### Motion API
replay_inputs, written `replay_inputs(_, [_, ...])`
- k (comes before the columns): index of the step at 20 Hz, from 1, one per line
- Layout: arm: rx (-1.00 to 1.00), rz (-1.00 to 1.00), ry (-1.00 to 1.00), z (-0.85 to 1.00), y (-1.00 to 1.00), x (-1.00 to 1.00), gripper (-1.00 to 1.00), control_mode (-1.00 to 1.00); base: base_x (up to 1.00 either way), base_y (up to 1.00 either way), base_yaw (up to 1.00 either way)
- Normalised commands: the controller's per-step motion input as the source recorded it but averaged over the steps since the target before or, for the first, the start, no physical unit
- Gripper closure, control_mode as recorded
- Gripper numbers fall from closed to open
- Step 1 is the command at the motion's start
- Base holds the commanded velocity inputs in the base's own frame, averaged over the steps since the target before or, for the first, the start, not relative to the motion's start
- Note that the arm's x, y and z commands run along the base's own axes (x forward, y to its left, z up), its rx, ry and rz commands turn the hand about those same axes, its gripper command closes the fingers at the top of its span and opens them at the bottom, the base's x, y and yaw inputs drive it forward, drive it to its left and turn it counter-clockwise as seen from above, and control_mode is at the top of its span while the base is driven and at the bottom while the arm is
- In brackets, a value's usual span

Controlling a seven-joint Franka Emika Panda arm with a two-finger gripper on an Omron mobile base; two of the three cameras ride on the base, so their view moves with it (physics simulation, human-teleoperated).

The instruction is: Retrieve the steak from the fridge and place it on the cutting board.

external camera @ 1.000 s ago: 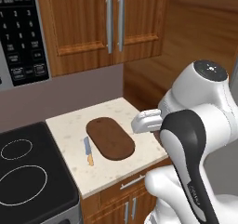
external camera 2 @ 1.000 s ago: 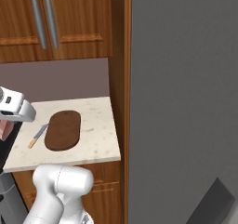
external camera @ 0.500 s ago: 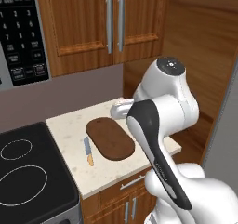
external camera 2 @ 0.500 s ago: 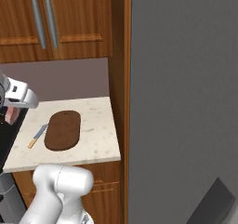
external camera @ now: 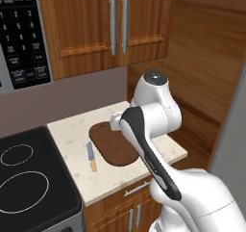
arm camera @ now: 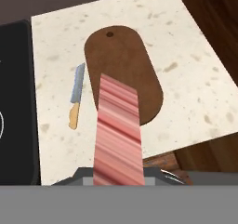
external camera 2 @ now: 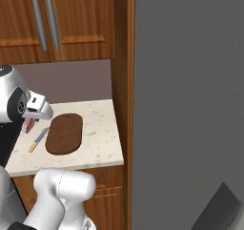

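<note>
My gripper (arm camera: 118, 177) is shut on the steak (arm camera: 117, 130), a pink-red striped slab that sticks out ahead of the fingers. It hangs above the counter, over the near end of the dark brown oval cutting board (arm camera: 124, 69). In the right base view the hand holds the steak (external camera 2: 29, 125) just left of the cutting board (external camera 2: 64, 133). From the left base view the arm hides the hand's tip above the cutting board (external camera: 113, 145). The fridge (external camera 2: 190, 105) is a tall grey face on the right.
A small knife (arm camera: 76, 96) with a blue blade and orange handle lies on the speckled counter (arm camera: 195, 74) left of the board. A black stovetop (external camera: 24, 178) adjoins the counter's left edge. Wooden cabinets (external camera: 115, 19) and a microwave (external camera: 19, 33) hang above.
The arm has swung left from the fridge side, carrying the steak across to above the cutting board. The board and knife have not moved.
</note>
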Motion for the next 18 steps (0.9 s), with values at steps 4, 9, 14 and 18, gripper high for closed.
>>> replay_inputs(4, [0.0, -0.03, 0.15, -0.71, -0.03, 0.44, 1.0, -1.0, 0.0, 0.0, 0.0])
replay_inputs(9, [-0.05, -0.1, 0.16, -0.58, 0.0, 0.63, 1.0, -1.0, 0.0, 0.0, 0.0])
replay_inputs(14, [-0.01, -0.05, 0.05, -0.08, 0.0, 0.59, 1.0, -1.0, 0.0, 0.0, 0.0])
replay_inputs(18, [-0.01, -0.07, 0.08, -0.13, 0.0, 0.77, 1.0, -1.0, 0.0, 0.0, 0.0])
